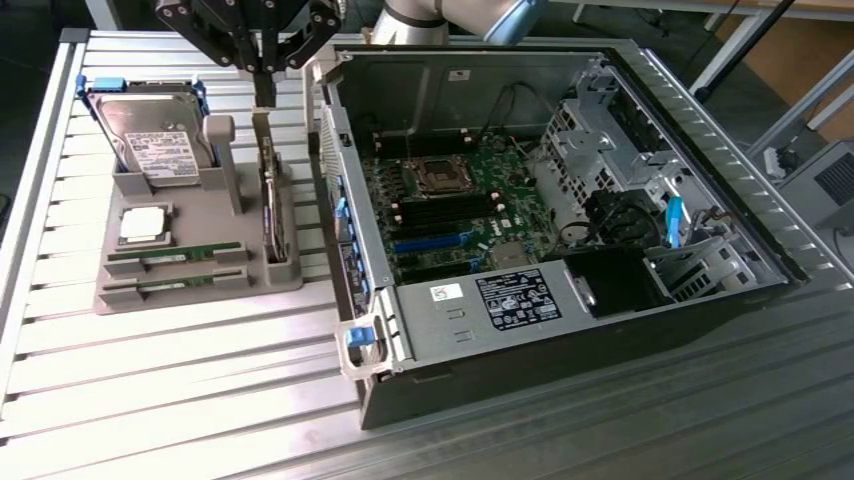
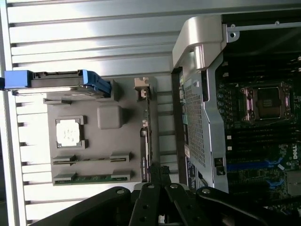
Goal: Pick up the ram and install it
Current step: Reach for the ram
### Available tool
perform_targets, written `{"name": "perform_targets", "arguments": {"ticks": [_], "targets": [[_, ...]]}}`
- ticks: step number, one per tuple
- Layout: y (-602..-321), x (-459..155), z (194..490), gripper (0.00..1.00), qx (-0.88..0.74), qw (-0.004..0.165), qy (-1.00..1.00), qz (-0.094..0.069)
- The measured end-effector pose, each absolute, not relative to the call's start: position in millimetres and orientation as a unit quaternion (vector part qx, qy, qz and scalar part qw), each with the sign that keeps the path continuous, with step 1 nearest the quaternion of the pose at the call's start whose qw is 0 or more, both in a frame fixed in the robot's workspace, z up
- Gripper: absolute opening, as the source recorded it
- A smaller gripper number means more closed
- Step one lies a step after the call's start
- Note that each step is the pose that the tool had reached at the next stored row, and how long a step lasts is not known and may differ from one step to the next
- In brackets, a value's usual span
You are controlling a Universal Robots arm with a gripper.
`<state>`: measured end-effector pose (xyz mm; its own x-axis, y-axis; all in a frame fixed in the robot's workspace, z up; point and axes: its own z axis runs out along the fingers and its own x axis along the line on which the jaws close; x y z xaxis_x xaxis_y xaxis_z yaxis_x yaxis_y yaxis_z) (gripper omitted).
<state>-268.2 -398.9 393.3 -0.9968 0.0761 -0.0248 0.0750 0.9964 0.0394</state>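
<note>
A ribbed metal counter (image 1: pixel 174 400) carries a grey holder (image 1: pixel 187 235) and, at its three o'clock in the exterior view, an open computer case (image 1: pixel 561 330) lying on its side. The ram (image 1: pixel 174 283) (image 2: pixel 89 178) is seated in the holder's slot at six o'clock, nearest the counter's front; it stands on its long edge and nothing touches it. Its twin stick (image 1: pixel 176 252) (image 2: pixel 89 159) is set in the parallel slot just beside it. Which of the two alike sticks is the task's own cannot be told for certain.

At the holder's twelve o'clock a hard drive (image 1: pixel 158 140) (image 2: pixel 56 80) is propped upright in blue rails. A square processor (image 1: pixel 144 225) (image 2: pixel 69 132) is laid between the drive and the sticks. An upright card (image 1: pixel 276 215) is held on edge along the holder's three o'clock side.

The gripper (image 1: pixel 264 100) (image 2: pixel 160 170) is hung above the holder's far end — between the hard drive and the case wall, well apart from the ram. Its fingers (image 1: pixel 264 85) are pressed together, and nothing is held.

Inside the case the motherboard (image 1: pixel 454 200) (image 2: pixel 263 136) is exposed.
</note>
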Motion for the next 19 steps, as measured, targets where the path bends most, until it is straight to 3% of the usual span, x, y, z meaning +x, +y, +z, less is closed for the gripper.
{"name": "perform_targets", "arguments": {"ticks": [19], "targets": [[-398.9,-277.1,393.3,0.09,0.038,0.013,0.999,0.019]]}}
